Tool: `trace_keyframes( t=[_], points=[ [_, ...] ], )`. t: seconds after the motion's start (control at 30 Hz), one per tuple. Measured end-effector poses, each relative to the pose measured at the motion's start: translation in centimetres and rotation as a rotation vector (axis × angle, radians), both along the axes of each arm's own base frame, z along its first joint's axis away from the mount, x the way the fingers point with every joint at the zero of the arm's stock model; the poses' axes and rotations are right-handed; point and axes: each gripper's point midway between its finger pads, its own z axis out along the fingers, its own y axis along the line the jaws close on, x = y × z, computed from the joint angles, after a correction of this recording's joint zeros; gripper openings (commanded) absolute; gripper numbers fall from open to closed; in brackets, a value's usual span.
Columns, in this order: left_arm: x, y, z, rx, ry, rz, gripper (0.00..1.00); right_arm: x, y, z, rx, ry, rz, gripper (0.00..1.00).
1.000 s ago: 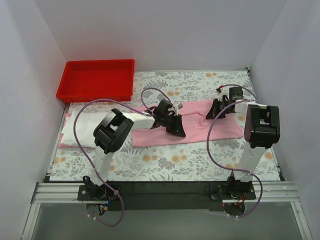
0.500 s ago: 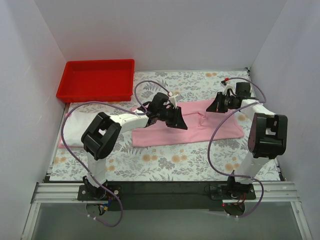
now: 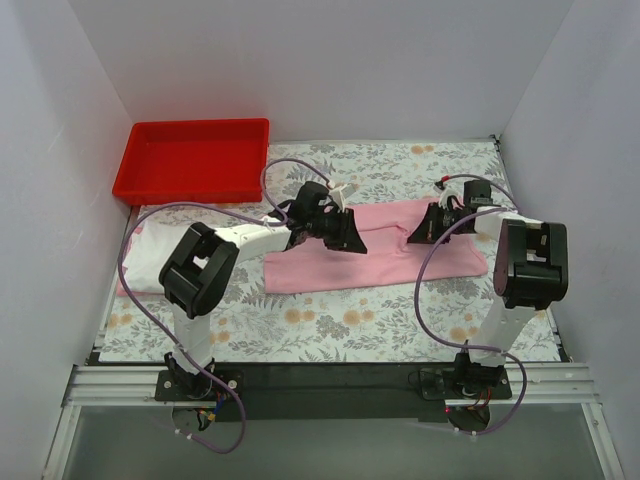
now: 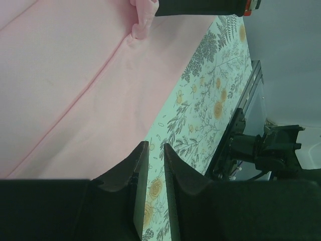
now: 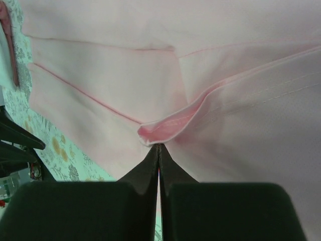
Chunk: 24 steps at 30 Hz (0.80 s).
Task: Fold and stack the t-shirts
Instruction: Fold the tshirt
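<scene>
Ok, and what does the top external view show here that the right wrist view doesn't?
Only the top view: the red tray, the white t-shirt at the table's left edge, and the full outline of the pink t-shirt. Only the wrist view: up close, the right gripper closed on a raised fold of that cloth, plus its seams. Both: the pink t-shirt lying on the floral tablecloth.

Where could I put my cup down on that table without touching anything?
Bare tablecloth runs between the pink t-shirt and the arm bases; another strip lies behind it, right of the red tray. Crowded: left gripper and right gripper over the shirt.
</scene>
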Motion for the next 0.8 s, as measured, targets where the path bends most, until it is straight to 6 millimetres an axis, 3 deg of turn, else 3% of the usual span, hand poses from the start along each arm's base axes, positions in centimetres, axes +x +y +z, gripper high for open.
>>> trace_keyframes(
  t=[0.2,0.37,0.47,0.6,0.7,0.8],
  points=[
    [0.7,0.8,-0.3,0.009,0.006,0.02,0.18,-0.1,-0.3,-3.8,-0.027,0.084,-0.012,0.01],
    [1.8,3.1,-1.5,0.063,0.013,0.047,0.19,1.3,-0.6,-3.8,-0.049,0.061,-0.01,0.01],
    [3.2,5.8,-2.7,0.135,-0.009,0.064,0.19,4.2,-1.3,-3.7,-0.107,0.015,-0.004,0.01],
    [4.6,9.5,-3.4,0.259,-0.098,0.054,0.19,10.2,-2.3,-3.4,-0.209,-0.081,0.007,0.01],
    [4.4,11.6,-2.2,0.346,-0.245,-0.028,0.19,14.8,-2.3,-2.7,-0.29,-0.188,0.037,0.04],
    [3.8,12.6,0.6,0.38,-0.413,-0.121,0.19,17.0,-0.9,-0.9,-0.304,-0.27,0.088,0.13]
  ],
)
